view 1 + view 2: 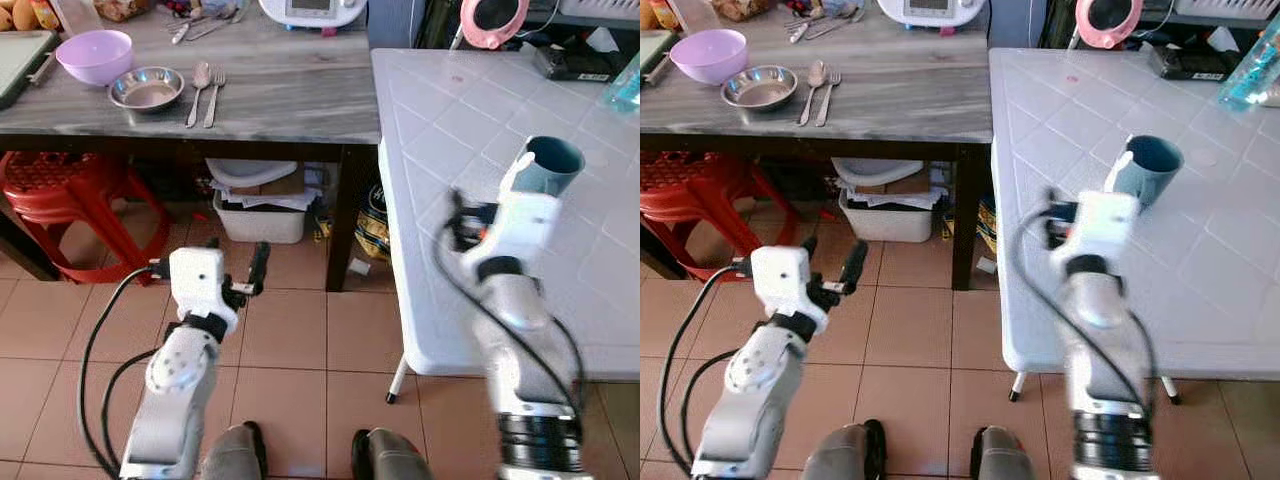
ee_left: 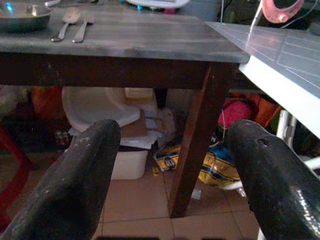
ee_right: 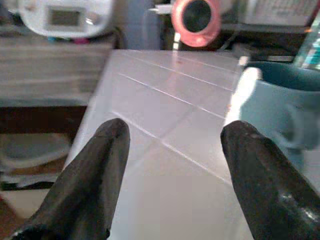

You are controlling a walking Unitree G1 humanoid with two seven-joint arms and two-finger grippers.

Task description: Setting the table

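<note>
From the head cameras: right hand (image 1: 500, 190) raised over the near edge of the white tiled counter (image 1: 450, 120), just beside a teal mug (image 1: 548, 165) standing upright there; whether the mug sits between the fingers or merely behind them, not clear from this angle. Left hand (image 1: 215, 262) held low over the floor tiles, short of the grey wood counter (image 1: 290, 100), where a purple bowl (image 1: 95, 55), a steel bowl (image 1: 147, 88), a spoon (image 1: 199, 90) and a fork (image 1: 214, 95) lie grouped near the front edge. From the left wrist: both black fingers (image 2: 75, 185) spread wide with nothing between them, aimed at the dark counter leg (image 2: 195, 145) and the white bin (image 2: 100, 112) beneath, spoon and fork resting up on the slab above. From the right wrist: fingers (image 3: 90, 185) likewise parted and empty, the mug off to one side beyond one fingertip, apart from it, bare white tile ahead. Apparently the mug-placing step, with the mug already down on the white counter and free of any grip. Next move likely a pull-back of the right arm without nudging the mug, then a reach for the bowls and cutlery on the grey counter.
</note>
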